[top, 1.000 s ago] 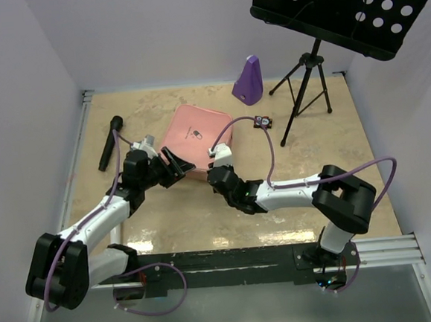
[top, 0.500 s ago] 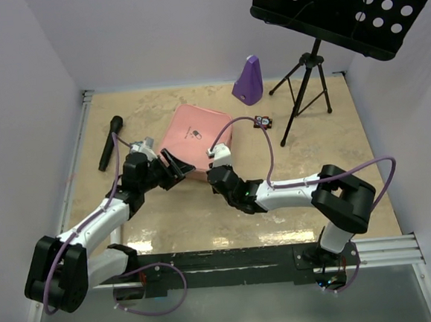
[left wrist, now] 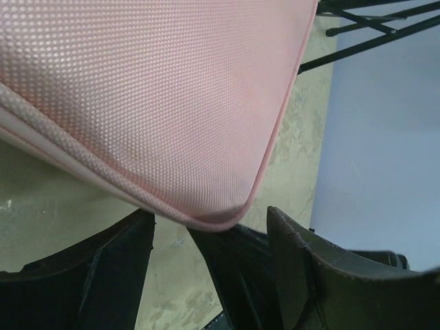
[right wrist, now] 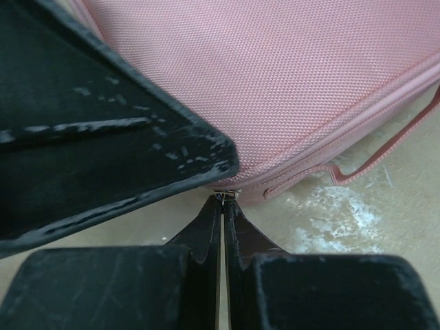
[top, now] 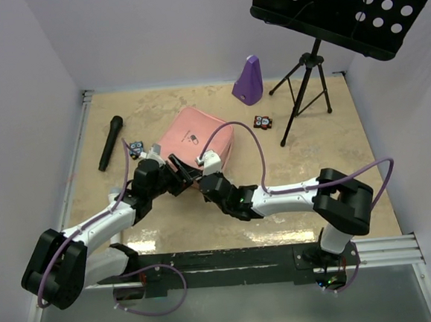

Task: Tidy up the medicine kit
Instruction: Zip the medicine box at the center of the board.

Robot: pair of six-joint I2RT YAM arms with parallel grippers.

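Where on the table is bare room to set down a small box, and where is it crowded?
Free: the far-left patch between the microphone, the metronome and the medicine kit; also the right side between the music stand's tripod and the right arm. Crowded: the kit's near edge, where the left gripper and right gripper meet.

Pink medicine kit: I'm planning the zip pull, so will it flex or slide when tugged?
Probably semi-stiff: the medicine kit keeps a flat woven shell and piped edge. Likely to slide on the smooth table unless braced; the open left claw sits at its corner. The side strap looks floppy.
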